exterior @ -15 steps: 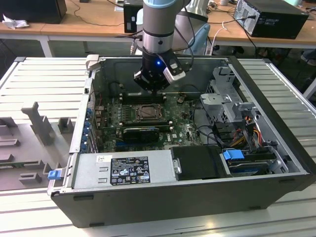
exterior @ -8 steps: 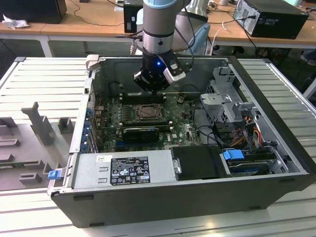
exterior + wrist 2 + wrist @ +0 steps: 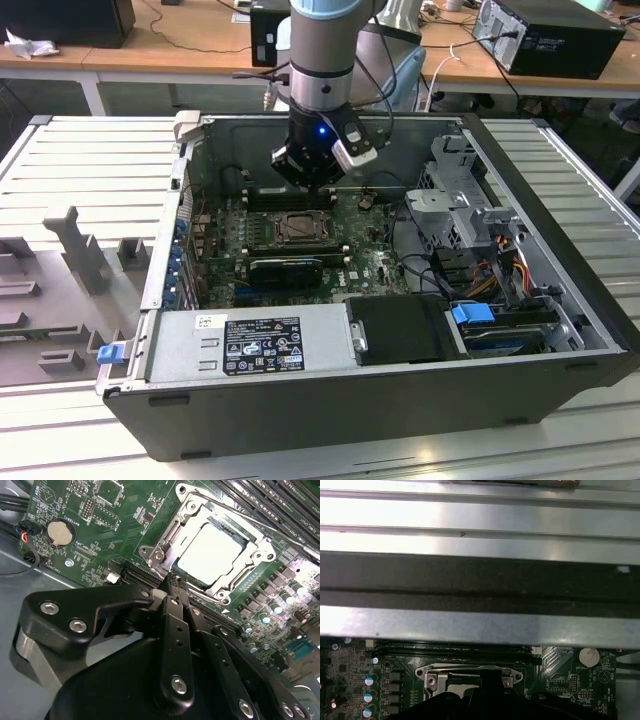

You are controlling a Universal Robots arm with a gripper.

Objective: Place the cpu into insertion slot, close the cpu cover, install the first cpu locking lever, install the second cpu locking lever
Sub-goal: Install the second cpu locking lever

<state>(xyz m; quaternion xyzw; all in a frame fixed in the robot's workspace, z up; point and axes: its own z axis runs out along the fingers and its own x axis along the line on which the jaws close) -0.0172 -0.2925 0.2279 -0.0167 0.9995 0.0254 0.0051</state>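
Observation:
In the second wrist view the cpu (image 3: 212, 552) shows its pale square face inside the insertion slot (image 3: 150, 550) on the green motherboard. The silvery cpu cover (image 3: 256, 555) lies flat around it as a frame. My gripper (image 3: 175, 582) is shut, its black fingers pressed together with nothing between them, the tips at the edge of the slot. In the exterior view the gripper (image 3: 303, 188) hangs just above the slot (image 3: 300, 228) inside the open computer case. The first wrist view shows the slot's rim (image 3: 432, 672) right beyond the gripper's black body.
Long black RAM slots (image 3: 280, 502) run beside the socket. A coin battery (image 3: 60, 531) sits on the board. The case (image 3: 170, 270) also holds a power supply (image 3: 250, 345), a black drive box (image 3: 400, 328) and a cabled drive cage (image 3: 470, 215). A case wall (image 3: 480, 575) stands close behind the socket.

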